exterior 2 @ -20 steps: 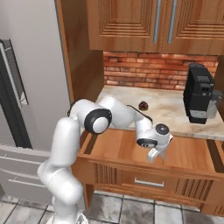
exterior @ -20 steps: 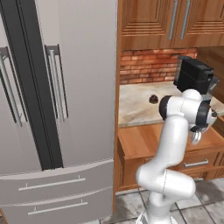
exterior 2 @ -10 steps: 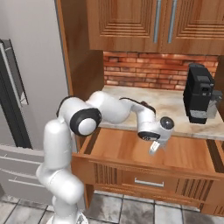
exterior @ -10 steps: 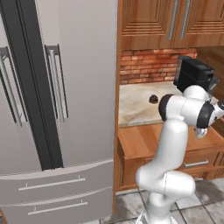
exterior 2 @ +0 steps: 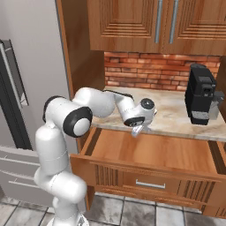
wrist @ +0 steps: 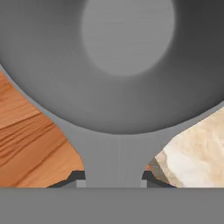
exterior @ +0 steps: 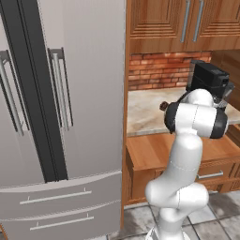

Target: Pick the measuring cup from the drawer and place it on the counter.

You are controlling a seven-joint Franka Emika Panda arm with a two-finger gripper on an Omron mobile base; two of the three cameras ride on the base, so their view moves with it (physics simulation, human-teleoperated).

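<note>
The measuring cup (wrist: 127, 65), grey metal, looms close in the hand view with its bowl open toward the camera. Its flat handle runs down between the two dark fingertips (wrist: 74, 177). My gripper (wrist: 113, 177) is shut on that handle. In the right base view the gripper (exterior 2: 137, 129) hangs at the counter's (exterior 2: 176, 119) front edge, above the back of the open wooden drawer (exterior 2: 150, 150). The hand view shows drawer wood at the left of the cup and beige stone at the right. In the left base view the arm hides the hand.
A black coffee machine (exterior 2: 201, 95) stands at the right on the counter against the brick wall. A small dark reddish-brown round object (exterior: 163, 106) sits on the counter (exterior: 145, 112). The grey fridge (exterior: 61, 117) fills the left side. Upper cabinets hang overhead.
The gripper has risen out of the drawer and moved left and back to the counter's edge, carrying the measuring cup. The arm's elbow has swung along with it.
</note>
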